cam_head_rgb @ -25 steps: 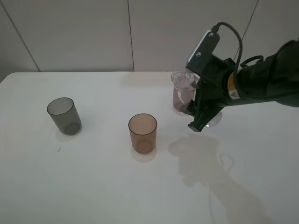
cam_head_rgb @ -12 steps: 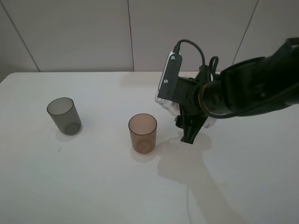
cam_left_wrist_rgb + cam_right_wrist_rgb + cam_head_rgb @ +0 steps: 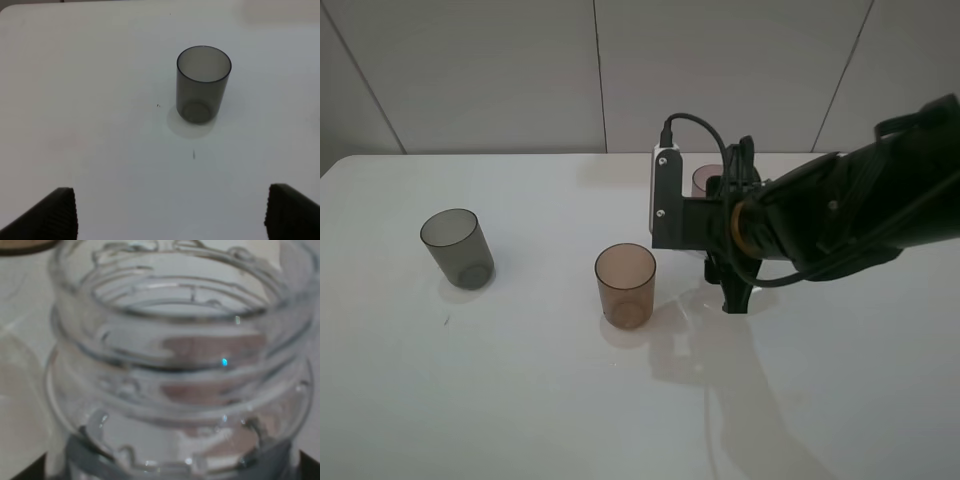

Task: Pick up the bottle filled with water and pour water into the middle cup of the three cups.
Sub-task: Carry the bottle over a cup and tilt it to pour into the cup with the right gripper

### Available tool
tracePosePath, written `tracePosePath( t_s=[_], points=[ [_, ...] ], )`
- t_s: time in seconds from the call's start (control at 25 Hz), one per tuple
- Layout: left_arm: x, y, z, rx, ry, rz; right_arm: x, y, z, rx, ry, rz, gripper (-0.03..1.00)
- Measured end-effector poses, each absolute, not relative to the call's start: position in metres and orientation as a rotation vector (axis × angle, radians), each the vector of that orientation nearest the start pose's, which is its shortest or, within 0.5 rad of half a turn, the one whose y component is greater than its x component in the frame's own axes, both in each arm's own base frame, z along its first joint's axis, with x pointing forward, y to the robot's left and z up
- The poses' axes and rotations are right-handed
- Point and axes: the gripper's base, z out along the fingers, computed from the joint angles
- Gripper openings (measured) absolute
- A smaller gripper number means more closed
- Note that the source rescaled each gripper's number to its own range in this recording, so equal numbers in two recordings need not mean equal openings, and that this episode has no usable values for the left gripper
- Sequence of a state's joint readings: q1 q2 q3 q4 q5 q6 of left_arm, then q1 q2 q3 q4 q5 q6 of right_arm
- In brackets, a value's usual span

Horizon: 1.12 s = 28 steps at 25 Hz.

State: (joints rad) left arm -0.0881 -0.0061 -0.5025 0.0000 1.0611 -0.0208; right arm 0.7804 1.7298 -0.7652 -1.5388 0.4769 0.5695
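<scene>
At eight o'clock from the right gripper [image 3: 732,288], which is clamped on the uncapped bottle [image 3: 185,365], stands the amber middle cup [image 3: 625,285], near; the neck likely must tip that way.

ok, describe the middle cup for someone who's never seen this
On the white table, find the black right arm. The middle cup stands just beside it, toward the table's centre. It alone is amber-brown, between a grey cup and a pink cup.

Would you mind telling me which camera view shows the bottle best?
The right wrist view: the bottle fills the frame, its open threaded neck up close. In the exterior high view the black arm mostly hides it; the left wrist view shows only the grey cup.
</scene>
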Motion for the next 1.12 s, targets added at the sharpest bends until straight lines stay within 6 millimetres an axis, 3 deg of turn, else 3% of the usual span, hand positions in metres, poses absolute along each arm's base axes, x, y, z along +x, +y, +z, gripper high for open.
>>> tracePosePath(
  t_s=[0.16, 0.44, 0.64, 1.12],
  points=[
    [-0.006, 0.001, 0.278, 0.068, 2.036, -0.068, 0.250, 0.191, 0.154, -1.747, 1.693, -0.702, 0.02],
    [-0.006, 0.001, 0.278, 0.068, 2.036, -0.068, 0.242, 0.214, 0.163, -1.762, 1.598, -0.698, 0.02],
    [-0.006, 0.001, 0.278, 0.068, 2.036, -0.068, 0.248, 0.221, 0.171, -1.732, 1.571, -0.727, 0.02],
    [-0.006, 0.001, 0.278, 0.068, 2.036, -0.068, 0.246, 0.228, 0.163, -1.787, 1.497, -0.801, 0.02]
  ],
)
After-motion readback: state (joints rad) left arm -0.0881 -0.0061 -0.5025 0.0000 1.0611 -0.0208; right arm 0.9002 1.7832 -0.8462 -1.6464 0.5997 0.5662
